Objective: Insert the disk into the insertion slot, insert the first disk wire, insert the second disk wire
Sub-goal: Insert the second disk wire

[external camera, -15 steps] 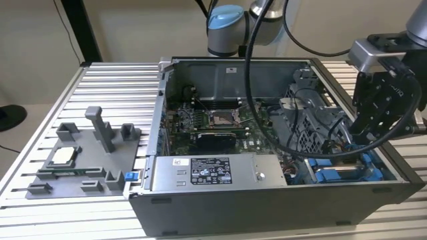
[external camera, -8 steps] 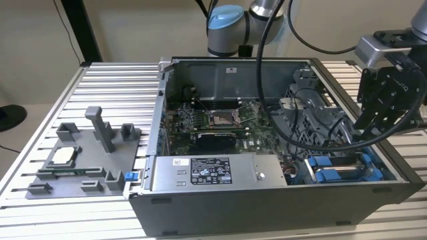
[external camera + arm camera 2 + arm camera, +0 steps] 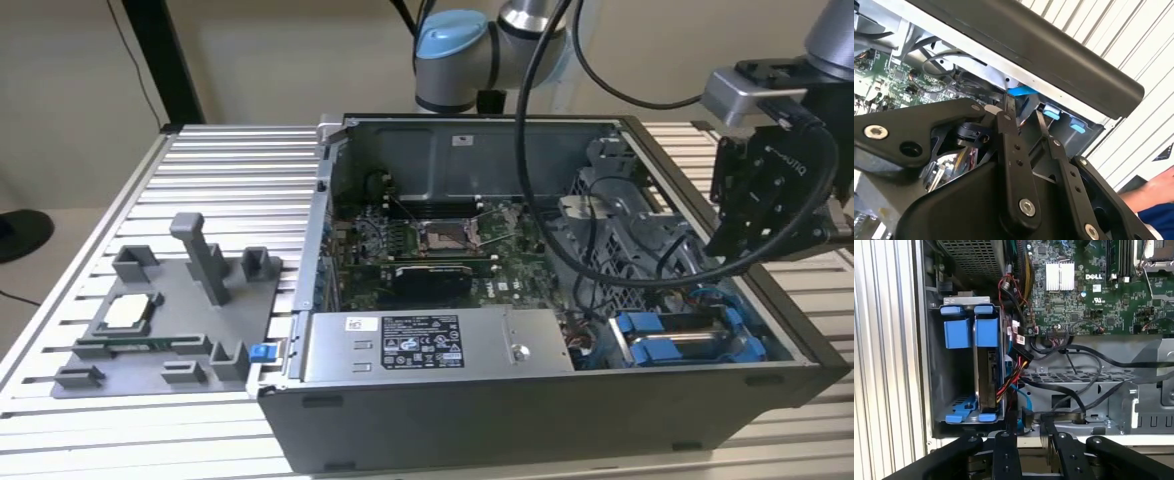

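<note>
The insertion slot [image 3: 956, 370] is the blue-railed bay in the corner of the open computer case [image 3: 534, 420]; it shows as blue clips [image 3: 681, 335] in the exterior view. The disk [image 3: 985, 375] stands edge-on in the bay beside an empty compartment, in its blue carrier. A red, yellow and black wire bundle [image 3: 1004, 385] reaches the disk's edge, with a blue cable [image 3: 1025, 396] close by. A black connector [image 3: 1027, 417] on a flat black cable lies just past my fingertips. My gripper [image 3: 1028, 432] hovers over the case's edge, open and holding nothing; it is also visible as gripper [image 3: 1025, 117] and gripper [image 3: 734, 235].
The motherboard [image 3: 1089, 290] and a grey perforated cage [image 3: 974, 257] lie beyond the bay. A grey power-supply box [image 3: 427, 345] sits along the case front. A grey parts fixture [image 3: 160, 320] stands on the ribbed table at the exterior view's left. A person's hand [image 3: 1154, 192] is near the case.
</note>
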### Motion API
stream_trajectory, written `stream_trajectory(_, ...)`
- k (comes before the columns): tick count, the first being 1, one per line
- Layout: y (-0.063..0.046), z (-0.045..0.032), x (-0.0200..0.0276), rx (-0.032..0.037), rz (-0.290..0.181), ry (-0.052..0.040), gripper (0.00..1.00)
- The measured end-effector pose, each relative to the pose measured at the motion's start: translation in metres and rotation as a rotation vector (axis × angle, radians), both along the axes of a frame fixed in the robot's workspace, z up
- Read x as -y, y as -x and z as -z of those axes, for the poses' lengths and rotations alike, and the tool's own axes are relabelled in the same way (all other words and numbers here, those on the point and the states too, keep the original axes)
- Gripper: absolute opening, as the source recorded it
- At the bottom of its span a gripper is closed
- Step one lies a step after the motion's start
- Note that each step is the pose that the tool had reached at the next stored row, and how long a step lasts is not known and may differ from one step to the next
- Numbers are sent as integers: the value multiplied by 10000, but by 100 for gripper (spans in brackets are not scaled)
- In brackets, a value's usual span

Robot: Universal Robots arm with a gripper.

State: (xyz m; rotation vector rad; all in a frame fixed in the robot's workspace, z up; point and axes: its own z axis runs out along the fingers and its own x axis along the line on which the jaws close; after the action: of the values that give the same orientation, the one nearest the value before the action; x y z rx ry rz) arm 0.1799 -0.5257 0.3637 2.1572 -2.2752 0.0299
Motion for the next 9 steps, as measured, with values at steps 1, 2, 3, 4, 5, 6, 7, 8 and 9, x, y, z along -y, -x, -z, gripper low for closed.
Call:
stream_trajectory(1,-2,9,-22,0,1,43,100)
stream_trajectory(2,-8,15,-32,-1,0,91,100)
stream_trajectory(3,-17,22,-36,-3,0,154,100)
stream_trajectory(4,-26,29,-39,-7,0,215,100)
stream_trajectory(5,-35,33,-43,-10,1,282,100)
stream_trajectory(6,-42,38,-50,-13,2,352,100)
stream_trajectory(7,-48,45,-58,-17,2,420,100)
stream_trajectory(8,-54,51,-67,-20,2,492,100)
stream_trajectory(9,-56,57,-75,-21,3,565,100)
